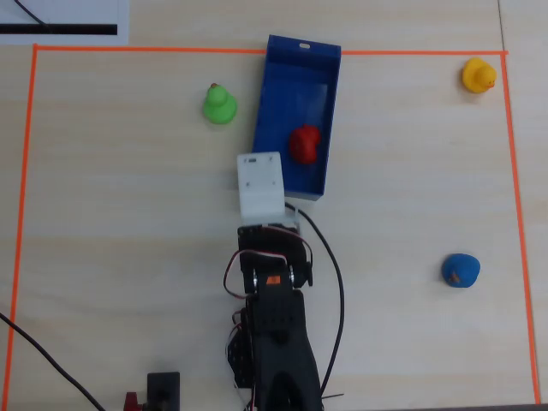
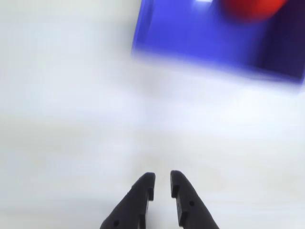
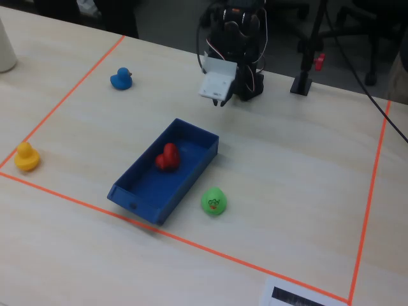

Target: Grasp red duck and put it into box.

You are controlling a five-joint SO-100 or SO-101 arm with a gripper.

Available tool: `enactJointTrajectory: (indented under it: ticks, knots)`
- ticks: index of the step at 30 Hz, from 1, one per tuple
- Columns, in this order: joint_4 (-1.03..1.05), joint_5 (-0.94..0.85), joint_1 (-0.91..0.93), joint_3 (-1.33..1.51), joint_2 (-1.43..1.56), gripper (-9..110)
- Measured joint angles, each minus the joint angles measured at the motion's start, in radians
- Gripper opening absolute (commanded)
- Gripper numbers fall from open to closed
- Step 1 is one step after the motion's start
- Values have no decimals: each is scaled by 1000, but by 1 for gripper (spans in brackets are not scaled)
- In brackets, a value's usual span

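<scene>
The red duck (image 1: 304, 143) lies inside the blue box (image 1: 295, 50), toward its end nearest the arm. In the fixed view the duck (image 3: 167, 157) sits in the middle of the box (image 3: 137, 199). The wrist view, blurred, shows the box's near wall (image 2: 205, 45) and part of the duck (image 2: 250, 9) at the top. My gripper (image 2: 162, 177) is empty, its jaws nearly together with a thin gap, above bare table short of the box. In the overhead view the white wrist housing (image 1: 259, 184) hides the jaws.
A green duck (image 1: 219, 105) stands left of the box, a yellow duck (image 1: 478, 75) at the far right corner, a blue duck (image 1: 461, 271) at the right. Orange tape (image 1: 34, 128) frames the work area. A black stand (image 3: 303, 80) is beside the arm's base.
</scene>
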Motion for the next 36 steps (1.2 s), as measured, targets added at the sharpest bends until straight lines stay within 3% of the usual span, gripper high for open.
enactJointTrajectory:
  ticks: [7, 16, 19, 36]
  knots:
    - [29, -77, -43, 345, 400, 0]
    - [-21, -78, 2, 460, 408, 0]
    - [-21, -63, 9, 463, 408, 7]
    - [-21, -52, 9, 468, 408, 7]
